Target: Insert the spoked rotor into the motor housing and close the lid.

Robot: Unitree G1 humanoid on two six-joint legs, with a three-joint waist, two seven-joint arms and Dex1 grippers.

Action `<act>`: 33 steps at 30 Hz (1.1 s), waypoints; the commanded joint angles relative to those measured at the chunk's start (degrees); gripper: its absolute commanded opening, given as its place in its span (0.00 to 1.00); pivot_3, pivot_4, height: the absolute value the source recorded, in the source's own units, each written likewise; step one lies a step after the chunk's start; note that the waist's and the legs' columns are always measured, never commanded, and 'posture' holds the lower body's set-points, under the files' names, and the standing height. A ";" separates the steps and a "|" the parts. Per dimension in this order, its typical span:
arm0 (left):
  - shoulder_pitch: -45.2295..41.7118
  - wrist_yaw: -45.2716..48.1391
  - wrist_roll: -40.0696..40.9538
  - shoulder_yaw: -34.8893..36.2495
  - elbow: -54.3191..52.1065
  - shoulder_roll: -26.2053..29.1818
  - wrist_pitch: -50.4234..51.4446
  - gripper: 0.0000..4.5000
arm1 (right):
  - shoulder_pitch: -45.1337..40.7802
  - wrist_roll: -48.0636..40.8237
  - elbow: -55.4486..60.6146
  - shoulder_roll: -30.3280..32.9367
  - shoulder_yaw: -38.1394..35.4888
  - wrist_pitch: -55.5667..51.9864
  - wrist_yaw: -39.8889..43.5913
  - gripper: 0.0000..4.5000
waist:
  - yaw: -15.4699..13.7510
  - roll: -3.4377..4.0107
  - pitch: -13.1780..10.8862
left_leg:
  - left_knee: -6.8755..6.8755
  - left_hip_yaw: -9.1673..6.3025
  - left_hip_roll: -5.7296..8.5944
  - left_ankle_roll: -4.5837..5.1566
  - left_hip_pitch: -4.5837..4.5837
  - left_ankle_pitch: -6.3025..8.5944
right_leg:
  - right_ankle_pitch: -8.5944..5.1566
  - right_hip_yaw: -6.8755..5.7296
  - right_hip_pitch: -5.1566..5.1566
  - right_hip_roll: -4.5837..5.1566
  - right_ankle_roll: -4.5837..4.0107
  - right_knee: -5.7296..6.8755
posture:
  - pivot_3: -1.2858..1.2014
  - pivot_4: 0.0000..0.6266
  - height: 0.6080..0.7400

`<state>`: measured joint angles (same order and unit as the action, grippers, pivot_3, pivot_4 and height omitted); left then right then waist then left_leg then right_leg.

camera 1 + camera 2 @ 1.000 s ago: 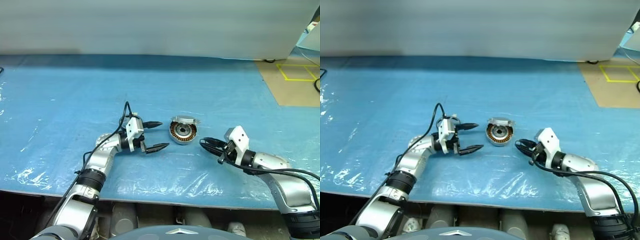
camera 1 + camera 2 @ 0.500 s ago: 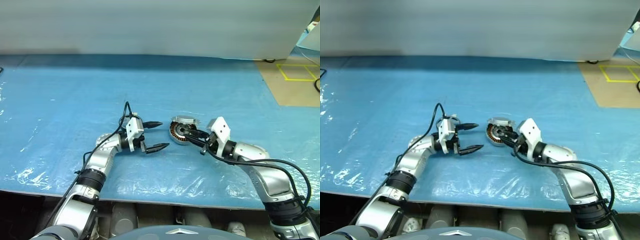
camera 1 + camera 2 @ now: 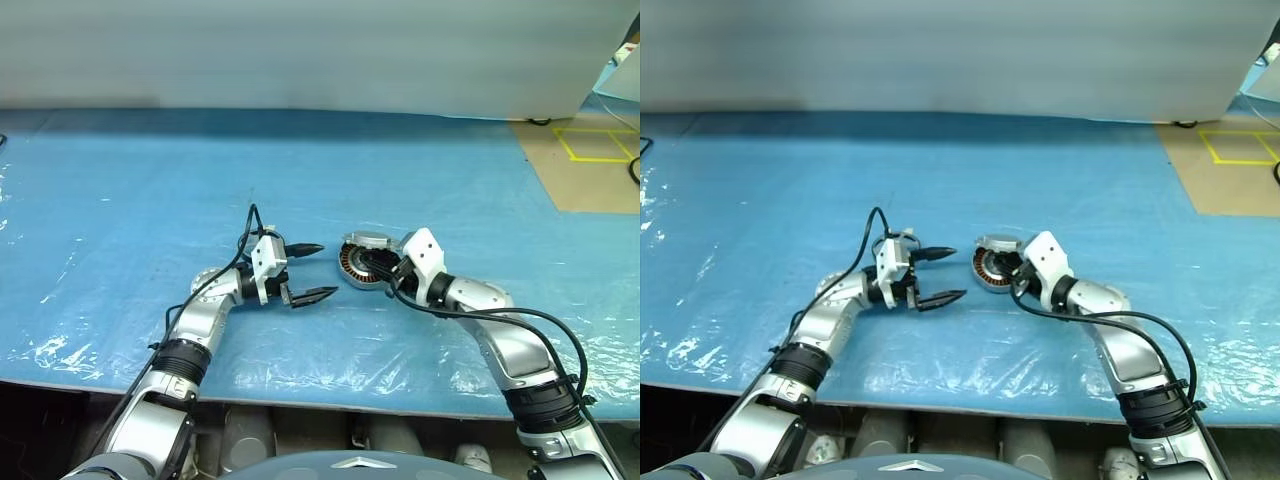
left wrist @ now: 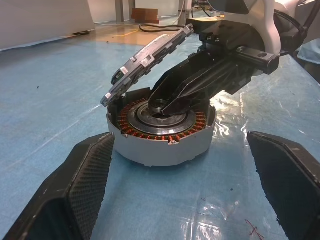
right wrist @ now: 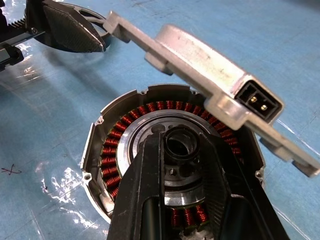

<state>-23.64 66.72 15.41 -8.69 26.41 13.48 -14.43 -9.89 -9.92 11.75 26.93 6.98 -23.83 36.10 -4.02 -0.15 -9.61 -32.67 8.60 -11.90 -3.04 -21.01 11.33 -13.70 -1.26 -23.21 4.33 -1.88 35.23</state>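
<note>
The motor housing [image 3: 348, 266], a silver can ringed with copper windings, stands mid-table. Inside the windings sits a grey round part with a dark central hub [image 5: 180, 142], which looks like the spoked rotor; its spokes are hidden. The lid [image 3: 370, 240] leans tilted, one edge on the housing's far rim, the other raised. My right gripper [image 3: 368, 262] reaches in under the lid, fingers a little apart, one tip on each side of the hub. My left gripper [image 3: 327, 269] stands wide open just left of the housing, holding nothing.
Everything rests on a table under crinkled blue plastic sheet [image 3: 150, 200], its front edge [image 3: 300, 400] close to me. A grey wall [image 3: 300, 50] runs along the back. Brown floor with yellow tape [image 3: 590, 145] lies at the far right.
My right gripper has swung left and forward, from the table right of the housing to over its centre beneath the tilted lid. The left gripper, housing and lid have stayed put.
</note>
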 commanded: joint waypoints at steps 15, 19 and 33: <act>0.32 -0.61 0.27 0.25 -1.76 -0.07 -0.22 1.00 | -0.15 0.58 0.29 -0.78 0.45 0.29 0.00 0.14 | 0.01 0.00 0.00 | 0.00 0.00 0.00 0.00 0.01 0.00 | 0.00 0.00 0.00 0.00 0.00 0.01 | 0.52 0.24 1.00; 0.42 -0.78 0.26 0.13 -1.87 -0.16 -0.20 1.00 | -0.27 0.96 -0.41 -0.79 0.38 0.34 -0.20 0.14 | 0.00 0.00 0.00 | -0.01 0.00 0.00 0.00 0.01 0.00 | 0.00 0.00 0.00 0.00 0.00 0.02 | 0.52 0.24 1.00; 0.33 -0.77 -0.06 -0.03 -0.73 -0.48 -0.78 1.00 | 0.41 1.15 -0.57 -0.91 1.00 -0.11 0.02 0.14 | 0.01 0.01 0.01 | -0.04 0.00 0.00 0.00 0.03 0.00 | 0.00 0.01 0.01 0.00 0.00 0.08 | 0.52 0.24 1.00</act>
<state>-23.48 65.83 15.23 -8.85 26.39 13.13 -14.49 -9.90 -8.97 11.38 26.24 7.48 -23.79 36.14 -4.02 -0.15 -9.61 -32.71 8.60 -11.90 -3.04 -20.97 11.33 -13.69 -1.25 -23.20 4.33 -1.88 35.31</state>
